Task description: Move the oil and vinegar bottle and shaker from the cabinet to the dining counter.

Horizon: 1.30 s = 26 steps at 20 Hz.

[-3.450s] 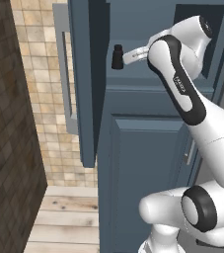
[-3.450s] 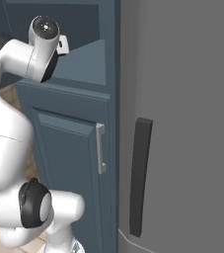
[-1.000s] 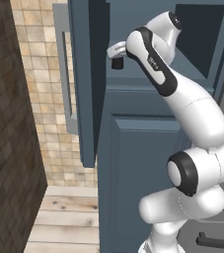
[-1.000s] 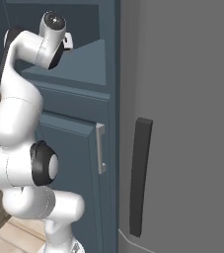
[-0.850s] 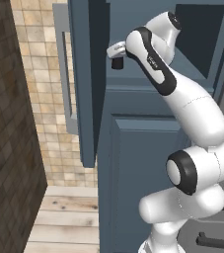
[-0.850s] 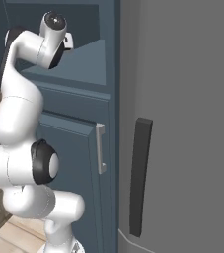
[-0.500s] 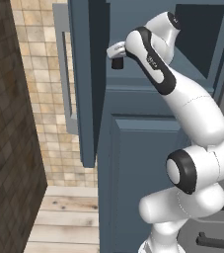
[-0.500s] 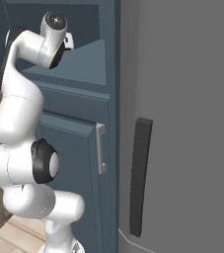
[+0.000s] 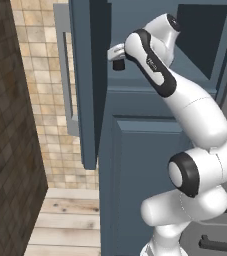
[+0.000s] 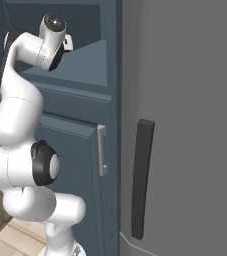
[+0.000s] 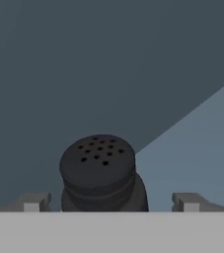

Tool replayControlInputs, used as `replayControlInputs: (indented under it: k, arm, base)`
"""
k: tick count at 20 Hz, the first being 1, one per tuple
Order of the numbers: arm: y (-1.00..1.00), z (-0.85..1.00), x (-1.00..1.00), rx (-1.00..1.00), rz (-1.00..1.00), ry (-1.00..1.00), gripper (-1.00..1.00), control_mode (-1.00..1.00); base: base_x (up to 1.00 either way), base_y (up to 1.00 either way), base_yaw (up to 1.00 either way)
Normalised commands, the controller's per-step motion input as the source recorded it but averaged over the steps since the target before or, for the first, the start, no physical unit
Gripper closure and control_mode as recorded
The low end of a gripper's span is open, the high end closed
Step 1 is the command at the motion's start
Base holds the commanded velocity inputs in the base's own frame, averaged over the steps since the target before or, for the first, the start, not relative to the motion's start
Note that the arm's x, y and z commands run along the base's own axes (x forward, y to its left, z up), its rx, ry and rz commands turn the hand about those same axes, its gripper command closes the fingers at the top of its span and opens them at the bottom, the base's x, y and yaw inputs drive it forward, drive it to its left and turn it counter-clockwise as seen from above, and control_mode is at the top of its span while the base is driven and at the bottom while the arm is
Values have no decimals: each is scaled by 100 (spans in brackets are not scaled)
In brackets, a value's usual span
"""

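The claw (image 11: 109,202) stands spread wide inside the cabinet (image 9: 150,145), one fingertip (image 11: 34,202) on each side of the shaker (image 11: 99,173), which sits upright between them, untouched on the shelf

White arm raised high, reaching forward; gripper (image 11: 108,203) apparently wide open.

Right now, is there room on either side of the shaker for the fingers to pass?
Yes. The open gripper straddles the shaker; bare gaps border it on both sides, narrower at the near fingertip. Pale cabinet shelf lies bare beyond.
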Motion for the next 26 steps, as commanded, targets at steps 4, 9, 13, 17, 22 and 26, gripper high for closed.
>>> replayControlInputs:
  k: [4,9,13,17,22,26]
  arm:
    - [2,-7,15,0,0,0,100,-100]
    - [-6,-11,0,0,0,0,100,-100]
    - [-6,-16,-7,0,0,0,100,-100]
    - [-10,-15,-30,0,0,0,100,-100]
    - [-23,-10,-68,0,0,-3,100,-100]
    - [-22,-1,-75,0,0,0,100,-100]
  base:
    - [0,0,0]
    - [0,0,0]
    - [0,0,0]
    - [0,0,0]
    - [0,0,0]
    - [0,0,0]
